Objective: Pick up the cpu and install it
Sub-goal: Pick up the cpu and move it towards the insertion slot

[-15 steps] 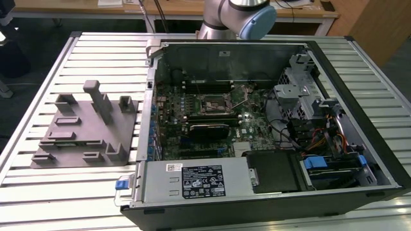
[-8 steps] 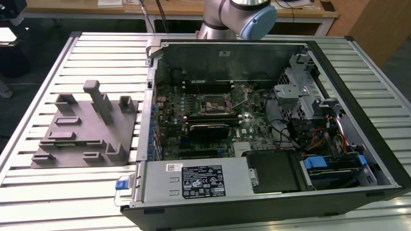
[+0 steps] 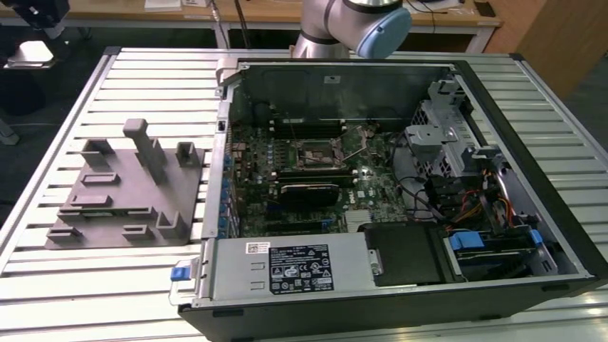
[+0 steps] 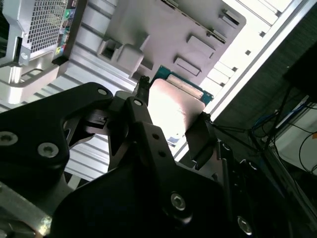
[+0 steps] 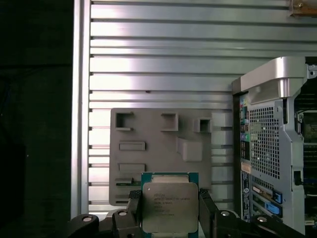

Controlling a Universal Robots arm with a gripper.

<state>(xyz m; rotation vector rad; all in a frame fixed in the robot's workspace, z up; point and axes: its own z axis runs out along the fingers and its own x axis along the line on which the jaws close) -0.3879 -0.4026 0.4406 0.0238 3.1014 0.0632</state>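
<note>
Ribbed metal table [image 3: 95, 299], wooden desks [image 3: 256, 13] behind, dark floor [image 3: 19, 164]

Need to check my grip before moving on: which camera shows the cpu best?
The first wrist view: the cpu faces the camera squarely, held between the fingers. The second wrist view shows the cpu obliquely, under glare. The exterior view covers the case.

Slatted metal table [image 3: 90, 288], grey fixture block [image 3: 124, 203] just beside an open computer case [image 3: 342, 89] on it.
</note>
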